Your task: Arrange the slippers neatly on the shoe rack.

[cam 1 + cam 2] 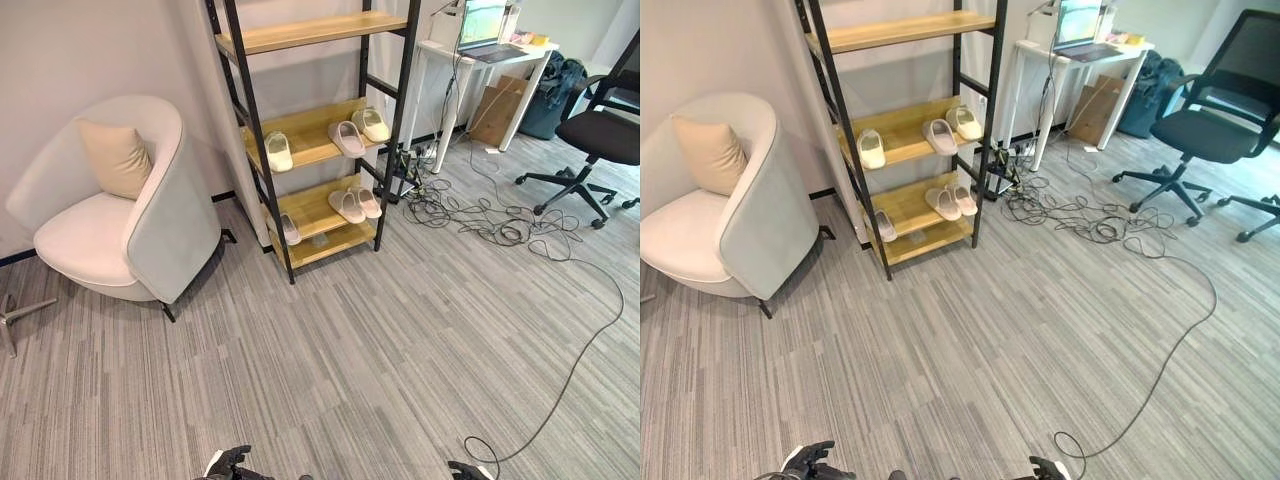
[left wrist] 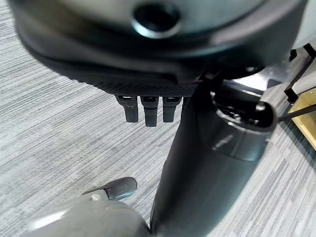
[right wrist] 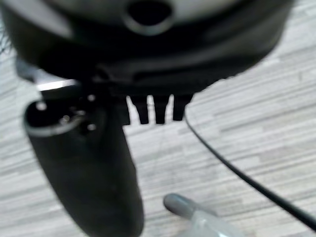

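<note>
A grey striped carpet floor (image 1: pixel 380 340) fills the near part of the room. At the far wall stands a black-framed shoe rack (image 1: pixel 310 140) with wooden shelves. On its middle shelf a pale yellow slipper (image 1: pixel 279 152) lies alone at the left, and a grey-pink slipper (image 1: pixel 347 138) lies just beside a cream slipper (image 1: pixel 374 124) at the right. On the lower shelf a pair of pinkish slippers (image 1: pixel 354 204) rests at the right, with a single slipper (image 1: pixel 289 228) at the left, partly behind the rack's post. Left of the rack sits a white armchair (image 1: pixel 120 215) holding a beige cushion (image 1: pixel 115 158). To the far right are a white desk (image 1: pixel 480 60) with a laptop (image 1: pixel 485 28), a black office chair (image 1: pixel 595 135) and a tangle of cables (image 1: pixel 480 215) on the floor. The left hand (image 2: pixel 148 106) and the right hand (image 3: pixel 155 109) hang low over the carpet at the near edge, well apart from the rack, each with fingers straight and empty.
</note>
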